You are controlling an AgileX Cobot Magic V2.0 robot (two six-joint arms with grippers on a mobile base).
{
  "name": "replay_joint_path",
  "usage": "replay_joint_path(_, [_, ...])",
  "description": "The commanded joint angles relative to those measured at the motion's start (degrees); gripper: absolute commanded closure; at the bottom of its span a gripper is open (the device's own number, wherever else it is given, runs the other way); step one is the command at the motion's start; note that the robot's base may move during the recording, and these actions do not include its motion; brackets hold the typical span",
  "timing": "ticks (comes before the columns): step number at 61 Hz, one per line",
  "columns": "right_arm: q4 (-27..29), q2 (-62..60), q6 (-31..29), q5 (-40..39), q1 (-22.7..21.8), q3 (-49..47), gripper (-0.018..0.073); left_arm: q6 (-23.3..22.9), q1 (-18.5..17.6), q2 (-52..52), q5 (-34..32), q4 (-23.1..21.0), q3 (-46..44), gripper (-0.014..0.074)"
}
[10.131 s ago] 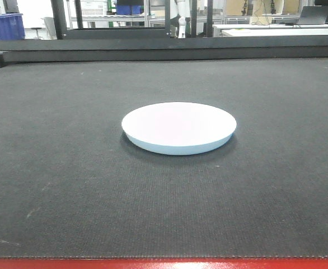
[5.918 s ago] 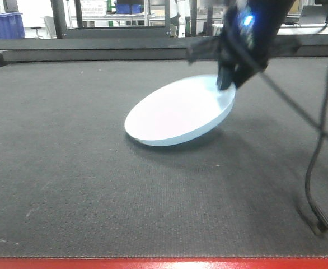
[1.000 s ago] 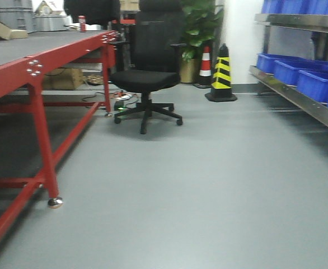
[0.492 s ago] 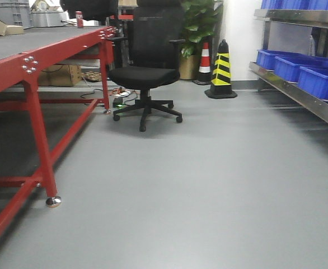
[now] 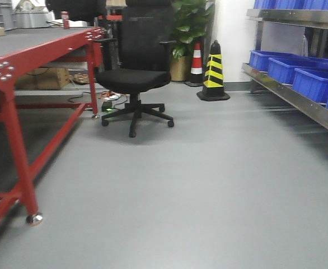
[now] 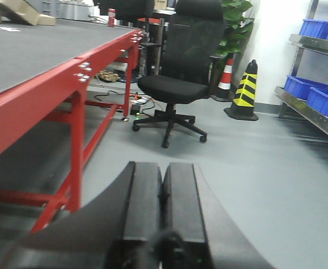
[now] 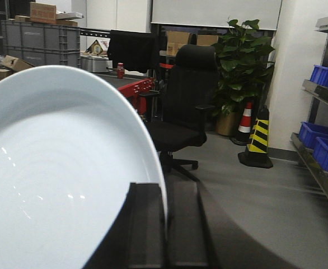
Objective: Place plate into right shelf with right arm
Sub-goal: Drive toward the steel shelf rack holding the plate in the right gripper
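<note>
Right wrist view: the right end effector [image 7: 165, 193] clamps the plate [image 7: 63, 168] by its rim, one finger on each face. The plate stands tilted on edge and fills the left half of the frame.

Left wrist view: the left end effector [image 6: 163, 168] has its fingers pressed together with nothing between them.

Front view: the right shelf [image 5: 298, 100] runs along the right edge of the frame, its steel rail carrying blue bins [image 5: 312, 81]. The red-framed surface [image 5: 38, 51] occupies the upper left. A black office chair [image 5: 133, 78] stands at upper centre (a yellow-and-black cone [image 5: 213, 70] stands to its right, near the shelf end).

The plate is not on the shelf; it is in the right end effector
</note>
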Motion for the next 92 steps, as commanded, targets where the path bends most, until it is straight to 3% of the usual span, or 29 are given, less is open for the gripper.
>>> replay_joint_path(1, [-1.08,0.78,-0.23,-4.88,-0.14,-1.95,0.0496,-0.34,-0.39,-0.45,-5.08,0.01,0.39,0.0643])
replay_joint_path(92, [-1.08,0.83,-0.23,-4.62,-0.14,-1.91,0.0496,-0.34,-0.03,-0.57,-5.08,0.01,0.49,0.0643])
